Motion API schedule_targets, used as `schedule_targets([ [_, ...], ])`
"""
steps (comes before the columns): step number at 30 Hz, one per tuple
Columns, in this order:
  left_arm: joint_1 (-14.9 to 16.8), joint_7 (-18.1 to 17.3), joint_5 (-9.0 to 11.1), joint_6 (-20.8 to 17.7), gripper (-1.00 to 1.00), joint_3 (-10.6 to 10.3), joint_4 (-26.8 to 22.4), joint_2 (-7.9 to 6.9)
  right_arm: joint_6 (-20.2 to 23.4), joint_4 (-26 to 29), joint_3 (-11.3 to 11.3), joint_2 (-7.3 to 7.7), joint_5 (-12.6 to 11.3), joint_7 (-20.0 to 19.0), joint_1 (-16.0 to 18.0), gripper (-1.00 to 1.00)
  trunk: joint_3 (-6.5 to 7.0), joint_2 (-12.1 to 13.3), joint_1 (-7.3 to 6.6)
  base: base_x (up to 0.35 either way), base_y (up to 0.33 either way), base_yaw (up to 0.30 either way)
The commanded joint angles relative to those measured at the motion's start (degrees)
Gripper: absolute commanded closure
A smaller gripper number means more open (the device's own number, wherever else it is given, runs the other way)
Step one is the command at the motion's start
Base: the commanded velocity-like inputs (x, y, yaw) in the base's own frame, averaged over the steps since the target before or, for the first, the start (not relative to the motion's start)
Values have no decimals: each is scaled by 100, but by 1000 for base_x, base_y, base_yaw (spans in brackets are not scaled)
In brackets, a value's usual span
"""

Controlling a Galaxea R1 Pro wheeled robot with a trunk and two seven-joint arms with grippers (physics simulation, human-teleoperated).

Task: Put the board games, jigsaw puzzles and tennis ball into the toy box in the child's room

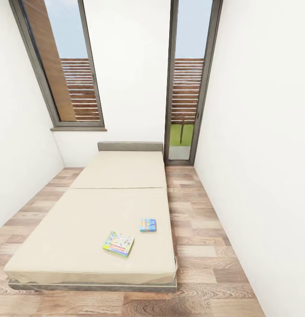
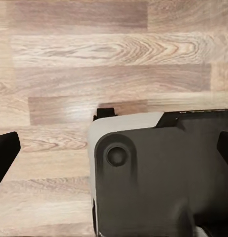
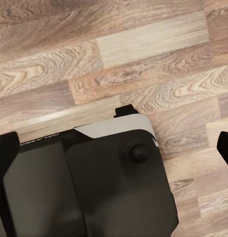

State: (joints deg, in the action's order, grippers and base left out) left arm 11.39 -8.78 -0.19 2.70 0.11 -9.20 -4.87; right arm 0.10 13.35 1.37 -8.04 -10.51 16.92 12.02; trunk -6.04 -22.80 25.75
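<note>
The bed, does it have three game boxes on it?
No, the bed holds just two: a bigger game box and a smaller blue one.

A long low bed (image 1: 104, 207) with a plain beige mattress and grey headboard stands on the wood-plank floor (image 1: 205, 229). Two board games lie flat near its foot, apart: a small blue box (image 1: 148, 225) and a larger green-yellow one (image 1: 118, 243) nearer the edge

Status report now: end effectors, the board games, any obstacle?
Both end effectors open, empty, over wood floor. Two board games lie on the bed: larger one, smaller blue one, apart. Nothing on the mattress blocks them.
</note>
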Motion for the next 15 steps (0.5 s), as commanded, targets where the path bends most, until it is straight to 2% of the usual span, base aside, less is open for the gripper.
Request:
schedule_targets([
  [1,143,-513,0,-505,-100,6,-168,-104,0,15,12,8,-31,1,2,-100,-13,-12,3,0,0,0],
  [2,311,-1093,9,-1175,-100,10,-430,-215,0,19,12,13,-31,-7,2,-100,-13,-12,3,0,0,0],
  [4,470,-1769,14,-1925,-100,12,-798,-339,0,22,12,18,-30,-16,2,-100,-13,-12,3,0,0,0],
  [5,587,-2489,9,-2663,-100,13,-1291,-464,-1,24,12,25,-30,-21,2,-100,-13,-12,3,0,0,0],
  [6,629,-2847,4,-2999,-100,14,-1574,-520,-1,24,12,30,-30,-23,2,-100,-13,-12,3,0,0,0],
  [7,689,-3534,-7,-3579,-100,19,-2182,-622,-1,25,12,36,-30,-29,2,-100,-13,-12,3,0,0,0],
  [9,727,-4153,-13,-4046,-100,28,-2810,-732,-1,26,12,42,-30,-33,2,-100,-13,-12,3,0,0,0],
  [11,767,-5100,-12,-4783,-100,44,-3966,-977,-1,27,12,51,-30,-73,2,-100,-13,-12,3,0,0,0],
  [13,782,-5426,-9,-5110,-100,53,-4441,-1070,-1,27,12,53,-30,-133,2,-100,-13,-12,3,0,0,0],
  [14,800,-5658,0,-5397,-100,60,-4863,-1130,-1,27,12,54,-30,-238,2,-100,-13,-12,3,0,0,0],
  [15,807,-5743,4,-5511,-100,63,-5033,-1151,-1,27,12,55,-30,-288,2,-100,-13,-12,3,0,0,0],
])
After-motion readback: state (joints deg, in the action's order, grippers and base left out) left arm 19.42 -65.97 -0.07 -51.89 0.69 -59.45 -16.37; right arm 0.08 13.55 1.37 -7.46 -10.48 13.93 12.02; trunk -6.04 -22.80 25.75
